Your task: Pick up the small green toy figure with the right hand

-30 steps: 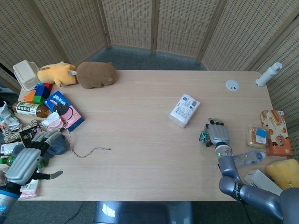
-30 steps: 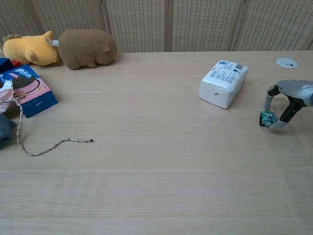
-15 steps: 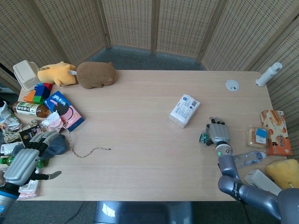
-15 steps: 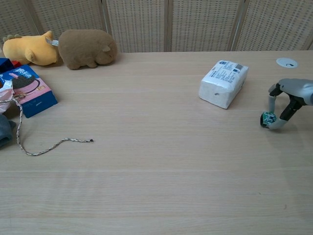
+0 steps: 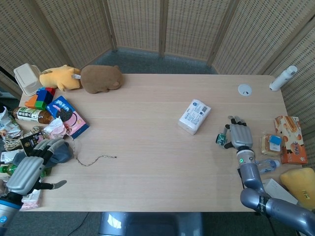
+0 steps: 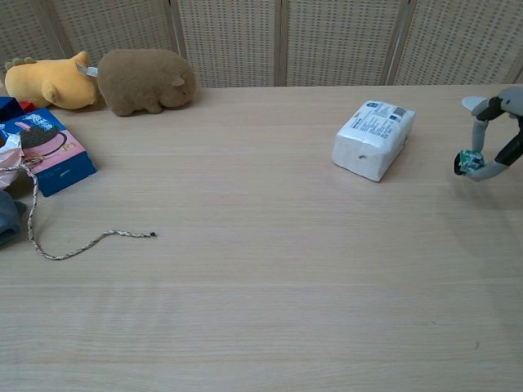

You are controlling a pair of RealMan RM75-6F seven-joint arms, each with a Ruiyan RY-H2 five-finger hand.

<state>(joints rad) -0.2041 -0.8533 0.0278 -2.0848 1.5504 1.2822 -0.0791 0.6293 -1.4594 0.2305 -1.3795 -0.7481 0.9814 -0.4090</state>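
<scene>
The small green toy figure (image 5: 221,138) (image 6: 467,161) hangs a little above the table at the right side, pinched between the fingertips of my right hand (image 5: 238,136) (image 6: 495,140). The hand reaches forward, nearly level, palm toward the table. My left hand (image 5: 30,168) hovers off the table's front left corner with its fingers spread and nothing in them; the chest view does not show it.
A white tissue pack (image 5: 194,116) lies left of the toy. Snack packs (image 5: 290,137) and a bottle (image 5: 263,166) crowd the right edge. A cord (image 5: 92,160), a blue-pink box (image 5: 67,116), two plush animals (image 5: 101,78) and clutter fill the left side.
My right hand has lifted the green toy off the table and carried it up and slightly right. The left hand has stayed in place.
</scene>
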